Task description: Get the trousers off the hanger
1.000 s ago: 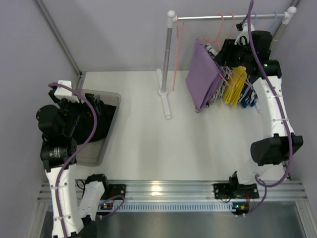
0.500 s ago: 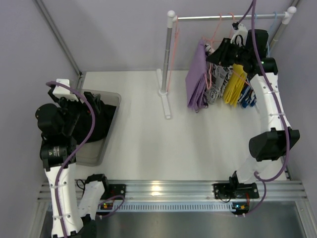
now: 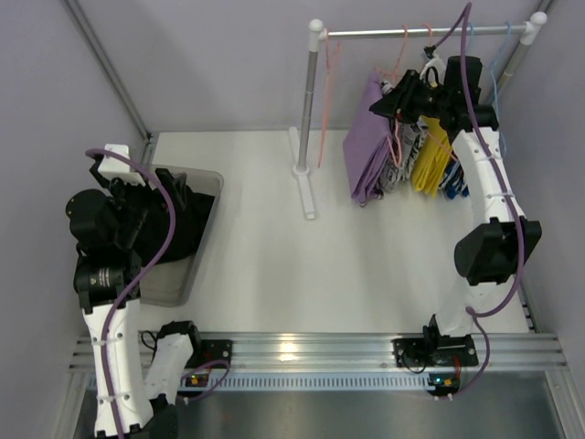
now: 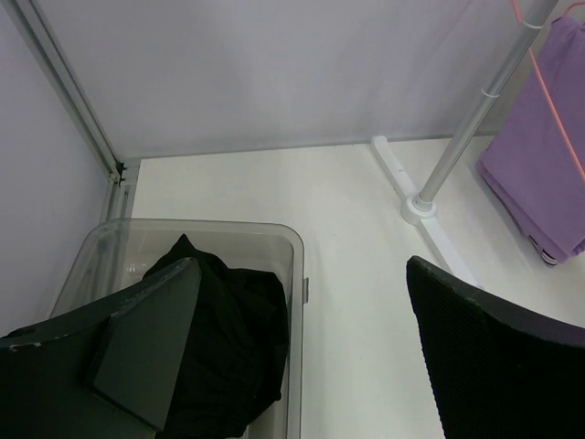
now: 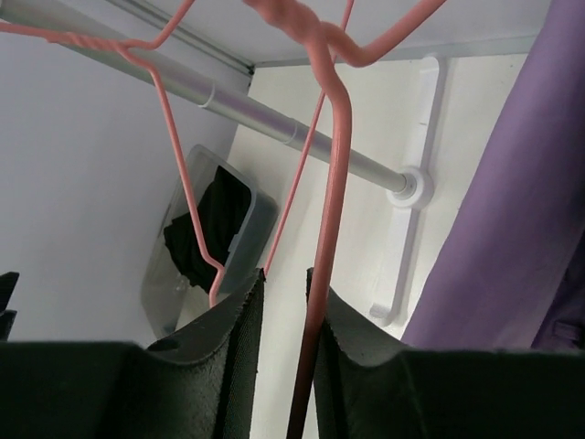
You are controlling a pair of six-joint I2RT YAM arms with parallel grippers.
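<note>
The lilac trousers (image 3: 370, 137) (image 4: 539, 183) (image 5: 521, 229) hang folded over a pink hanger (image 3: 398, 137) (image 5: 327, 183) on the rail (image 3: 411, 33). Up by the rail, my right gripper (image 3: 388, 102) (image 5: 285, 274) is at that hanger's neck. Its jaws stand a narrow gap apart; the pink wire runs through the gap along the right finger, and the left finger is clear of it. The black trousers (image 3: 187, 224) (image 4: 224, 338) lie crumpled in the grey bin (image 3: 196, 174) (image 4: 297, 274). Above the bin my left gripper (image 3: 146, 212) (image 4: 302, 265) is wide open and holds nothing.
A yellow garment (image 3: 431, 160) and a black-and-white printed one (image 3: 407, 169) hang right of the lilac trousers, with blue hangers (image 3: 457, 187) behind. An empty pink hanger (image 3: 326, 101) hangs by the rack's left pole (image 3: 313, 101) (image 4: 475, 119). Purple walls close in on both sides.
My right gripper has moved left to the hanger's neck and narrowed its jaws. The lilac trousers swung from spread out to hanging narrow. The left arm has not moved.
</note>
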